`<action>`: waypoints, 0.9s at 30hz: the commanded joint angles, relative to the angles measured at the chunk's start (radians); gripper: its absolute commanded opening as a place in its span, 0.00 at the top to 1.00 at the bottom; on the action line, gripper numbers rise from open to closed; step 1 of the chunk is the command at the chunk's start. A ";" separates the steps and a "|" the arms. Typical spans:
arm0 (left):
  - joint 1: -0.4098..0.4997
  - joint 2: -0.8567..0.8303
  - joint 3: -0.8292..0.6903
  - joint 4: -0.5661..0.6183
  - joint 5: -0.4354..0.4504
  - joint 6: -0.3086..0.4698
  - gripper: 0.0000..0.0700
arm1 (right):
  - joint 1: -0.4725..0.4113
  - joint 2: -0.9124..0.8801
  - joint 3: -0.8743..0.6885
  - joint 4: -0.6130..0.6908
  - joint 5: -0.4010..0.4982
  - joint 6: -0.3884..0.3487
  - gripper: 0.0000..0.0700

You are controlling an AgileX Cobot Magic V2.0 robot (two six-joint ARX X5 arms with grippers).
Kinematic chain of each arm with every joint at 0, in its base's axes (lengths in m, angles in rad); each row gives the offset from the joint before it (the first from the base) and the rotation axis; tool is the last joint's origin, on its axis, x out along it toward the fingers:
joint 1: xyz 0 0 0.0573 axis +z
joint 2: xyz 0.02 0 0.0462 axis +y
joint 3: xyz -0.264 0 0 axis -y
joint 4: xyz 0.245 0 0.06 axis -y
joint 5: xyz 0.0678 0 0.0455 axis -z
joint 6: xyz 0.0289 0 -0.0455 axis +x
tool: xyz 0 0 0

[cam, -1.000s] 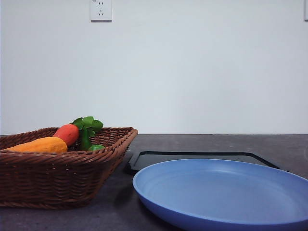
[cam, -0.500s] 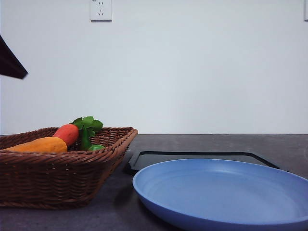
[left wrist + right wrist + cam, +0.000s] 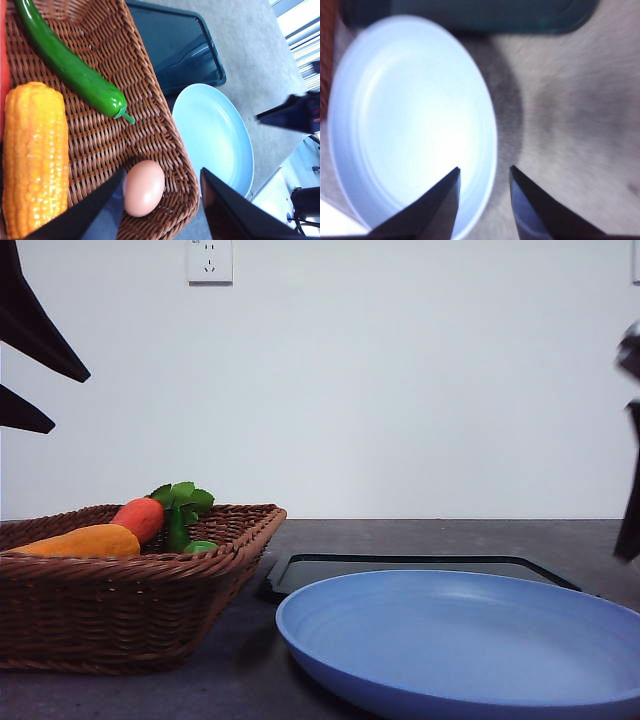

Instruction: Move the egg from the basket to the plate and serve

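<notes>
We judge the egg light, smooth, fragile: grip it gently across its middle. Left tool gapes empty above it; right tool open, empty.

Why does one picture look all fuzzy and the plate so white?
Right wrist view: the whole picture is smeared with blur, and glare washes the plate nearly white. Left wrist view: sharp, the egg and basket weave crisp. Front view: sharp table things, but the right end effector at the edge is blurred.
</notes>
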 commanded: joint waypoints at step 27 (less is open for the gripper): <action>-0.033 0.014 0.023 0.012 0.011 0.013 0.29 | 0.044 0.088 0.003 0.092 -0.002 0.045 1.00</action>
